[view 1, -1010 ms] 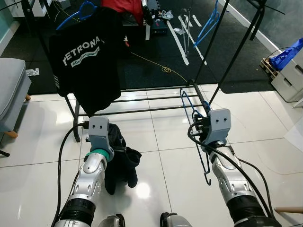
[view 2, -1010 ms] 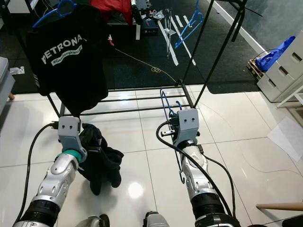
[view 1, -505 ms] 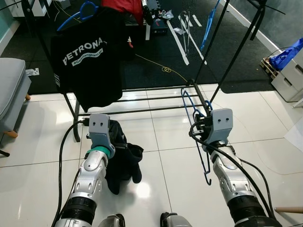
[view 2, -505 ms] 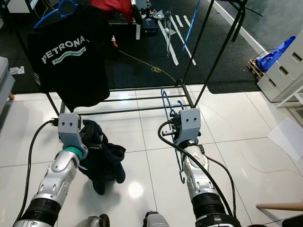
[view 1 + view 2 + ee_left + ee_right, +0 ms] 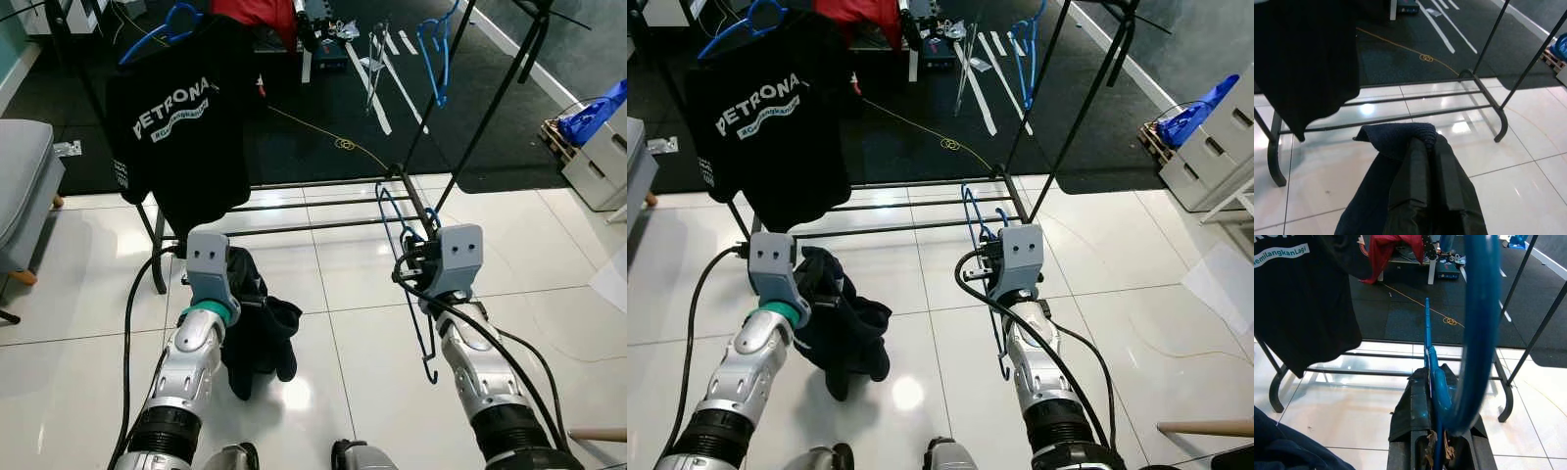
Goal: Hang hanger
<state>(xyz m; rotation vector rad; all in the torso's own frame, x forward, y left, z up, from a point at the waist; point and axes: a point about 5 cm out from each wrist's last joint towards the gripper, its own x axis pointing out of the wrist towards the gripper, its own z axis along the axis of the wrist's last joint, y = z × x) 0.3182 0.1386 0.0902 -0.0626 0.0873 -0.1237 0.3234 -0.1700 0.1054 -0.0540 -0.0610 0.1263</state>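
Glossy white floor tiles with thin grey joints give way, farther off, to a dark speckled mat crossed by a yellow cord. A black tubular clothes rack stands across the seam, its low rails running side to side and its slanted uprights rising at the right. From its left end hangs a black T-shirt on a blue hanger; the white print reads "PETRONA", the last letters lost in a fold, and the smaller line beneath it is partly legible in the right wrist view as "emilangkanLagi". A second blue hanger hangs from the rack's right end. At the far right stand grey drawer boxes with a blue bag beside them, and a grey cushioned seat sits at the left edge.

The left gripper is pinched together on a dark navy garment, soft and knitted-looking at its edge in the left wrist view, which droops in folds toward the tiles. The right gripper is clamped on the thin blue wire hanger, held upright just before the rack's lower rails, its hook end hanging low beside the forearm. The right wrist view shows the hanger's glossy rounded curve looming close and blurred, and red cloth over a stand beyond the rack.
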